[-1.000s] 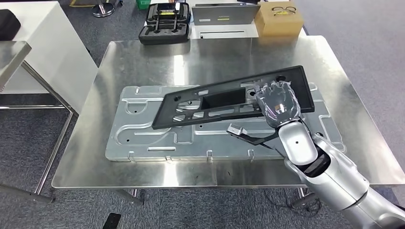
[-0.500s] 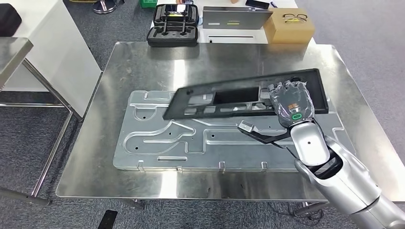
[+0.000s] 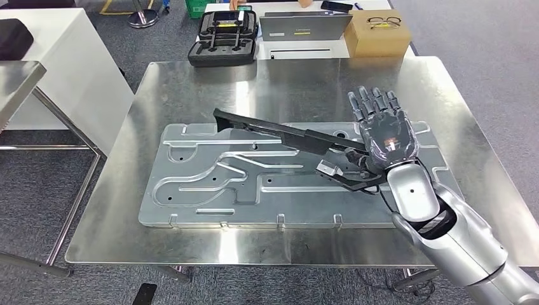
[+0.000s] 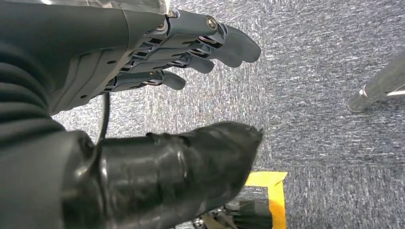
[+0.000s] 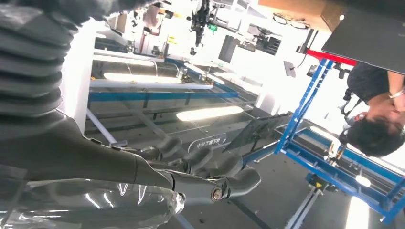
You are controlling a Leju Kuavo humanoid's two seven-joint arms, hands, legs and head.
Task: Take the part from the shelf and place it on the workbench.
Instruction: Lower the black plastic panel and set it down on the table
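Note:
The part is a long black flat frame. It stands tilted on its edge over the embossed silver plate on the steel workbench. Its right end meets the thumb side of my right hand. That hand's fingers are stretched out straight and spread above the part's end, wrapped around nothing. In the right wrist view the fingers are likewise extended with nothing in them. My left hand hangs over grey carpet, fingers loosely extended and holding nothing.
Beyond the bench lie a black case, a grey panel and a cardboard box with glasses. A white table stands at the left. A person is near a blue rack.
The part has swung from a broad tilted face to edge-on and lower over the plate. My right hand's fingers have uncurled from it and now point straight. The camera has shifted slightly.

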